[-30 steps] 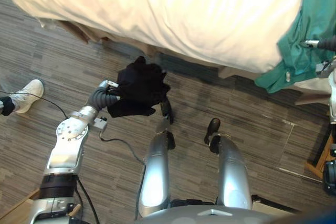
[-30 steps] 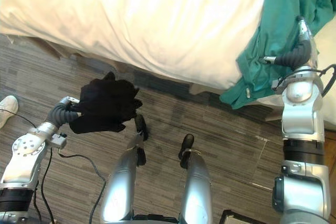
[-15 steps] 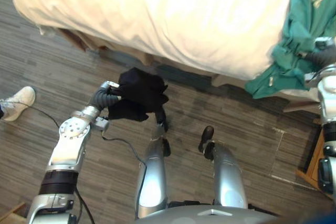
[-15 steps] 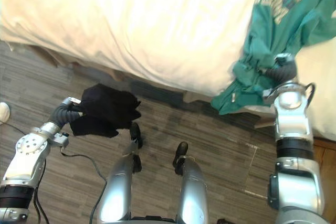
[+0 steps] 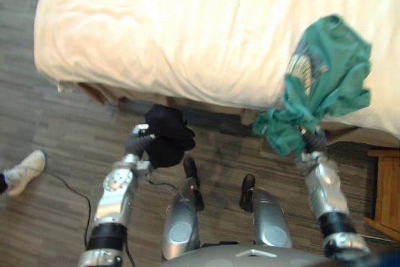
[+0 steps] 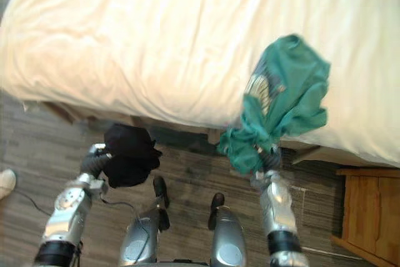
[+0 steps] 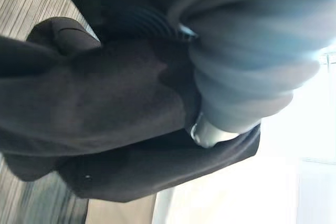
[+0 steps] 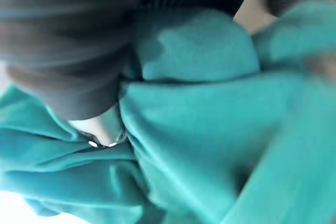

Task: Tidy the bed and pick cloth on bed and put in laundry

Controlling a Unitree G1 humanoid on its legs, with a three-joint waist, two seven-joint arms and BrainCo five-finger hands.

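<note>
At the bed's near edge: two cloths in all, one black cloth (image 5: 165, 141) and one green cloth (image 5: 325, 85), each carried by its own hand and both clear of the floor (image 5: 56, 223).
Bed (image 5: 187, 35): one, under a cream cover with soft creases. One corner of it shows at the robot's left, and the near edge hangs over a dark gap above the floor.
Black cloth: one bunched bundle, off the bed. It hangs above the floor just out from the near edge, nearer the bed's left corner than the green one, and is wrapped round the left hand.
Left hand (image 7: 247, 72): one, held up ahead of the robot's left side. Its ribbed cover runs straight into the black bundle, and only a silver fingertip shows beyond that, so I cannot tell whether it is clamped or slack.
Green cloth: one, with a pale print. Its upper part fans out over the cream cover just inside the near edge, and its lower bunch hangs past that edge above the floor. Whether it touches the bed cannot be told.
Right hand (image 8: 63, 61): one, under the green cloth's lower bunch. Only a silver fingertip shows against the green folds past the ribbed cover, so its grip cannot be told either.
Shoe (image 5: 24, 170): one, white, a person's, on the floor at the robot's left, well apart from the bed.
Wooden furniture (image 5: 386, 186): one piece, at the robot's right, near the bed's near edge.
</note>
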